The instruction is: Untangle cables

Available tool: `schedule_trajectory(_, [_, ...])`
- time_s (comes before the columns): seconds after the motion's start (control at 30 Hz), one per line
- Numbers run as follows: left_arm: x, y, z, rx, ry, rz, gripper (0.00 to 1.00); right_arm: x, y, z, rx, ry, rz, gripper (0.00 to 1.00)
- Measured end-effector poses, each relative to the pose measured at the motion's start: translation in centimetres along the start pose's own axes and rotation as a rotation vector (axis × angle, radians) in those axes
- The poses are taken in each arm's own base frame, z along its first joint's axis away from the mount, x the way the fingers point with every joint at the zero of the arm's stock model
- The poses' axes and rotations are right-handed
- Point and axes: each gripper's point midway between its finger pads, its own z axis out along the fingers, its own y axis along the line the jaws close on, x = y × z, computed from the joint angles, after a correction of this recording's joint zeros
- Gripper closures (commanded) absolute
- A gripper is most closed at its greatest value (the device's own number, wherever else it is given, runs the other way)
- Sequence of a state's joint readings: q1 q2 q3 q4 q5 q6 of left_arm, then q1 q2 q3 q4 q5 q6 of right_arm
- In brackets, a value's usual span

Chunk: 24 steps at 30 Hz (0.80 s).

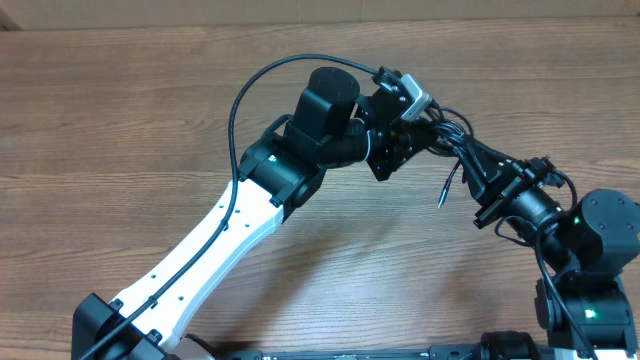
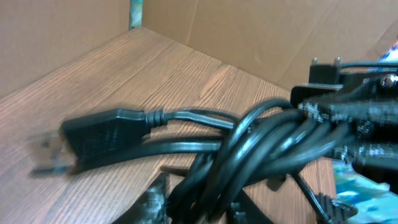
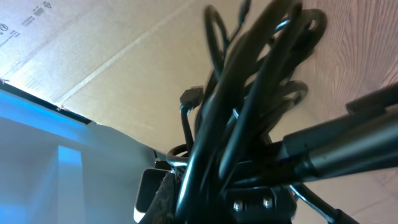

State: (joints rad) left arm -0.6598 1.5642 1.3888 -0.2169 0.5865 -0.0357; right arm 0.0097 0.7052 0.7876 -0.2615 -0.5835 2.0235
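The cables [image 1: 447, 133] are a tangled bundle of thin black cords held above the table between my two grippers. My left gripper [image 1: 405, 135] is closing on the bundle's left side, and my right gripper [image 1: 468, 158] is shut on its right side. One loose cord end [image 1: 446, 190] hangs down. In the left wrist view the cables [image 2: 261, 140] loop through my jaws [image 2: 205, 200], a flat black plug [image 2: 99, 134] sticks out to the left, and the right gripper [image 2: 348, 118] holds the far end. In the right wrist view the cables [image 3: 249, 106] rise from my jaws [image 3: 211, 186].
The wooden table [image 1: 120, 130] lies under both arms. A cardboard wall [image 2: 249, 31] stands along the table's far side. The left arm's own thicker black cable [image 1: 240, 100] arcs over its white link [image 1: 215, 240].
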Motion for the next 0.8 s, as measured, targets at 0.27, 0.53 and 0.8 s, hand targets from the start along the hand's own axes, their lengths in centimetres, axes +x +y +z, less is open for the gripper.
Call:
schedule_trajectory(0.27, [0.0,0.0,0.0,-0.001,0.001,0.004,0.96,-0.1,-0.2,0.0,0.007,-0.002,0.005,0.78])
schedule_trajectory(0.53, [0.3,2.1,-0.7,-0.064,0.006,-0.115,0.96,-1.2,-2.6,-0.2,0.107,-0.041,-0.083,0.0])
schedule_trajectory(0.8, [5.1,5.1,-2.4,-0.187,0.179,-0.194,0.96,-2.2,-4.8,-0.6,0.215,0.006,-0.892,0.0])
